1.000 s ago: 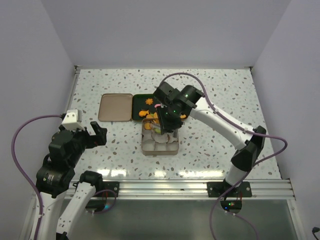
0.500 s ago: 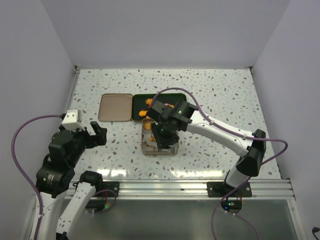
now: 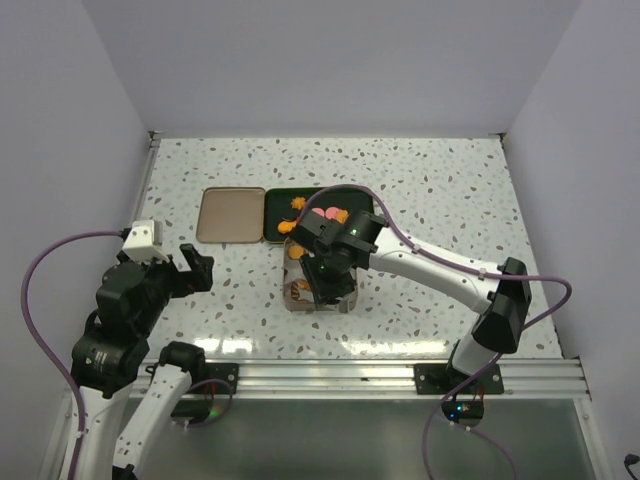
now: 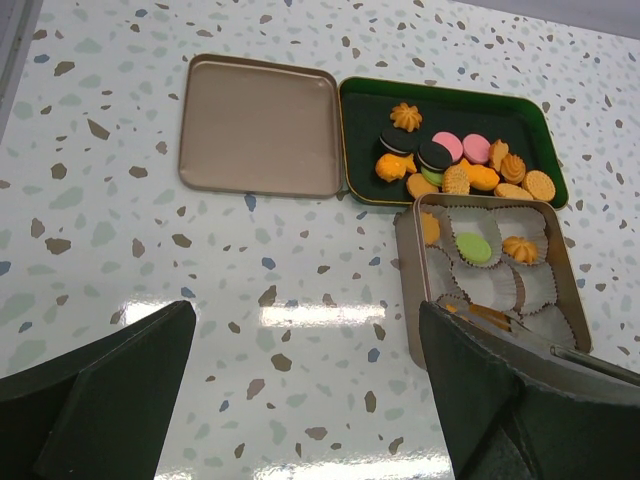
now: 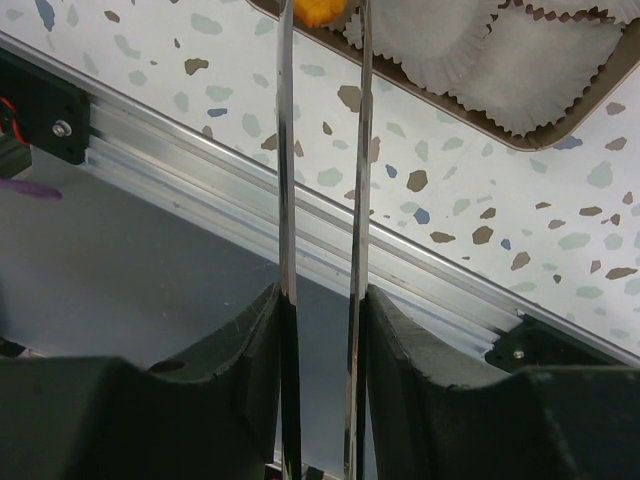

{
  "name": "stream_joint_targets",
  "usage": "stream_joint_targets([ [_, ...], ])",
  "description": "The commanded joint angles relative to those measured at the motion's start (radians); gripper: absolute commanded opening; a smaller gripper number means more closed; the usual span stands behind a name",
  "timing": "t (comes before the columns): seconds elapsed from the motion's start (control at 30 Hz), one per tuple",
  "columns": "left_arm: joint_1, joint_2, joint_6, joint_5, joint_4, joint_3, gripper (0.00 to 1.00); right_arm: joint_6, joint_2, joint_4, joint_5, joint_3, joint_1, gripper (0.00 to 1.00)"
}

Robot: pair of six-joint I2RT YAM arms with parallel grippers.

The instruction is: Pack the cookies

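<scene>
Right fingers [image 3: 323, 288], pinched narrow on an orange cookie [image 5: 318, 10], hover at the tin's [image 4: 404, 262] near edge, where an off-centre release could spill it onto the counter [image 5: 440, 150]!

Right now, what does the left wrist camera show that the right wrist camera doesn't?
Only left wrist: the tan lid, the green tray of loose cookies, a packed green cookie. Only right wrist: two thin metal fingers pinching an orange cookie, plus the aluminium rail. Both: the tin with white paper cups and the speckled table.
</scene>
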Motion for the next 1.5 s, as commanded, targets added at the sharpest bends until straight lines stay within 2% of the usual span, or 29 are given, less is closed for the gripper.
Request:
stream_joint_targets([
  [0.0, -0.007, -0.007, 0.024, 0.001, 0.046, -0.006, 1.00, 0.024, -0.022, 0.031, 0.019, -0.007, 0.006, 0.37],
  [0.33, -0.007, -0.007, 0.023, 0.001, 0.049, -0.006, 1.00, 0.028, -0.021, 0.011, 0.035, 0.042, 0.006, 0.46],
  [0.5, -0.007, -0.010, 0.024, 0.001, 0.046, -0.006, 1.00, 0.021, -0.006, -0.021, 0.061, 0.116, 0.006, 0.49],
  [0.67, -0.007, -0.011, 0.021, -0.002, 0.046, -0.006, 1.00, -0.010, 0.033, -0.096, 0.110, 0.269, 0.003, 0.50],
  [0.93, -0.007, -0.007, 0.024, 0.002, 0.047, -0.008, 1.00, -0.094, 0.229, -0.219, 0.147, 0.609, -0.089, 0.51],
  [1.2, -0.007, 0.007, 0.024, 0.005, 0.049, -0.010, 1.00, -0.157, 0.434, -0.225, 0.114, 0.841, -0.222, 0.51],
  [1.47, -0.007, 0.035, 0.031, 0.018, 0.053, -0.011, 1.00, -0.180, 0.582, -0.176, 0.088, 0.895, -0.256, 0.53],
])
